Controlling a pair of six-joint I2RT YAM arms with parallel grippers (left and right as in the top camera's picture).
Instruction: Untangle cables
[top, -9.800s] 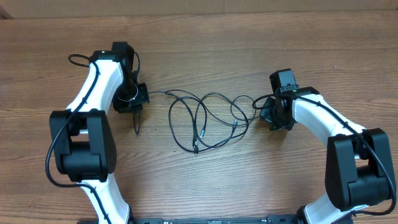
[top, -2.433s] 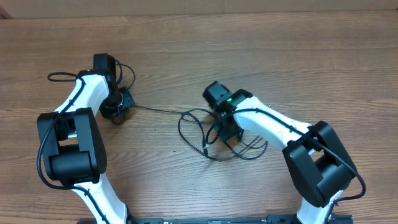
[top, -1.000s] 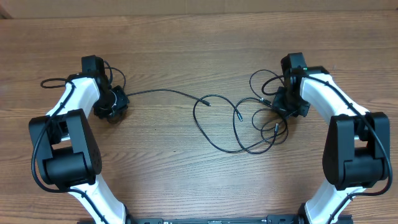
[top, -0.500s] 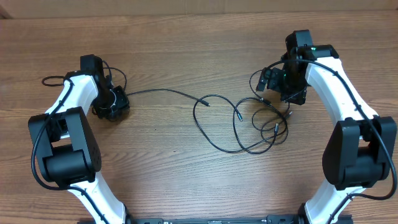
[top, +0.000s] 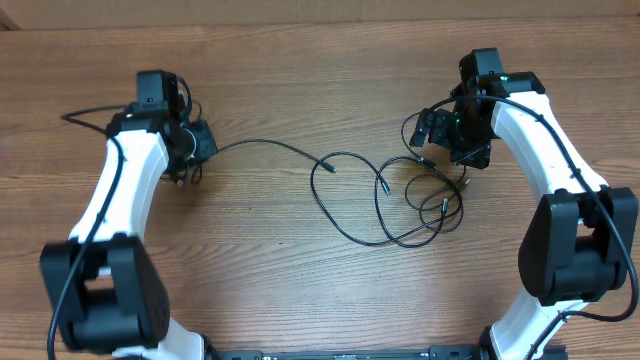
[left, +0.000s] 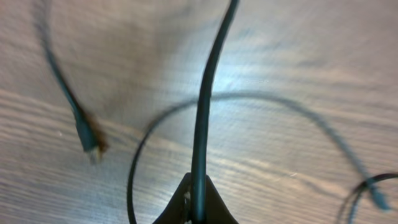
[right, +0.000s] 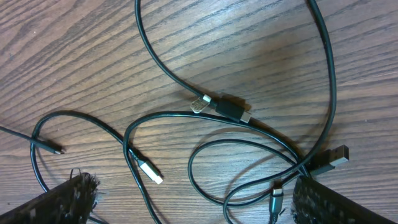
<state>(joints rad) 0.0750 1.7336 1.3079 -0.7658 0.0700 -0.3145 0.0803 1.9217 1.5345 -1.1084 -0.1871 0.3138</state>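
Several thin black cables (top: 395, 205) lie looped over each other on the wooden table, right of centre. One cable (top: 275, 147) runs left from the tangle to my left gripper (top: 203, 148). The left wrist view shows that gripper (left: 198, 204) shut on this black cable (left: 205, 106), with another plug end (left: 89, 140) on the wood beside it. My right gripper (top: 448, 140) hangs over the tangle's upper right part. In the right wrist view it (right: 193, 199) stands wide open above the cables (right: 249, 149), holding nothing, with a silver plug (right: 150, 170) and a USB plug (right: 328, 156) below it.
The wooden table (top: 300, 290) stretches on all sides. A pale strip (top: 320, 10) runs along the far edge. Thick black wires (top: 85, 115) fixed to the arms loop beside the left arm.
My left gripper has shut on the cable and shifted up. My right gripper let go of the cables, opened wide and rose slightly; the tangle has settled.
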